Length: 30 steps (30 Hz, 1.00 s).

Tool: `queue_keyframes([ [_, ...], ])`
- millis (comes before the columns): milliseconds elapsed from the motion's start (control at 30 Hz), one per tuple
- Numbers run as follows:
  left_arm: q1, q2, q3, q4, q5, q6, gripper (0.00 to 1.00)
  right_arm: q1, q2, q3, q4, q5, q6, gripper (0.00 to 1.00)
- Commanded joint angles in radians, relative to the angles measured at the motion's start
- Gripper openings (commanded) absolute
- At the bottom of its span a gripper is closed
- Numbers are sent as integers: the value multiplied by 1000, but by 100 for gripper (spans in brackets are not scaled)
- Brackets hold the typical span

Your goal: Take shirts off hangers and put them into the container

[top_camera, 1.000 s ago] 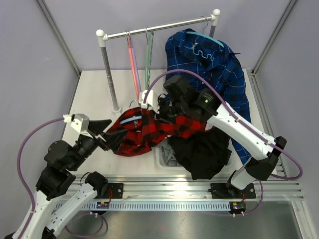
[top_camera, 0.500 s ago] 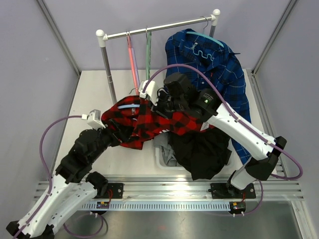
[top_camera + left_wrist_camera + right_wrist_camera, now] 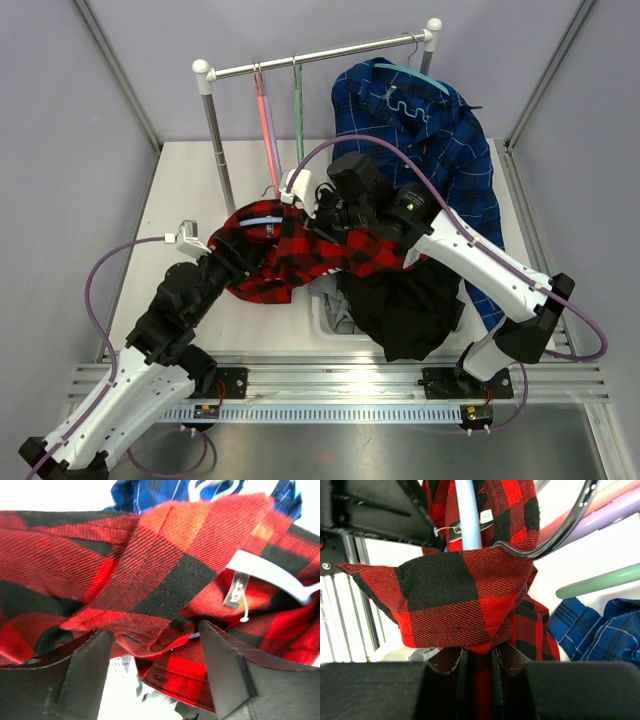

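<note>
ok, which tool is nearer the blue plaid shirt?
Right. The right tool sits beside the blue plaid shirt, clamping the red plaid shirt; left tool is at that shirt's far end.

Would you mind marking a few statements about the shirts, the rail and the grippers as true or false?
1. The blue plaid shirt hangs from the rail. True.
2. The red plaid shirt lies in the basket. False: the right gripper holds it outside the basket.
3. The right gripper is shut on the red plaid shirt. True.
4. The black shirt hangs on the rail. False: it is draped over the basket.
5. The left gripper is shut with nothing between. False: its jaws stand open around a fold of the red plaid shirt.
</note>
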Motion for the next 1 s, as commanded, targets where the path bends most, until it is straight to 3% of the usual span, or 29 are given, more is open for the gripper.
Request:
queue_keyframes([
  [0,0,-13,-16,93,-103,-20,65,-3,-65,21,70,-49,8,0],
  [167,1,16,-13,95,-129,9,18,-3,-85,26,50,-52,-9,0],
  [333,3,-33,48,-41,-233,122,8,-41,-111,23,41,40,-67,0],
  [367,3,-50,86,-77,-291,167,0,-52,-115,24,36,48,-81,0],
  [600,3,-84,275,-399,-544,422,0,-102,-144,58,-37,83,-230,0],
  [700,3,-36,307,-462,-621,509,0,-107,-146,84,-96,16,-279,0],
  [967,3,93,297,-448,-699,612,0,-115,-164,168,-192,-155,-350,0],
])
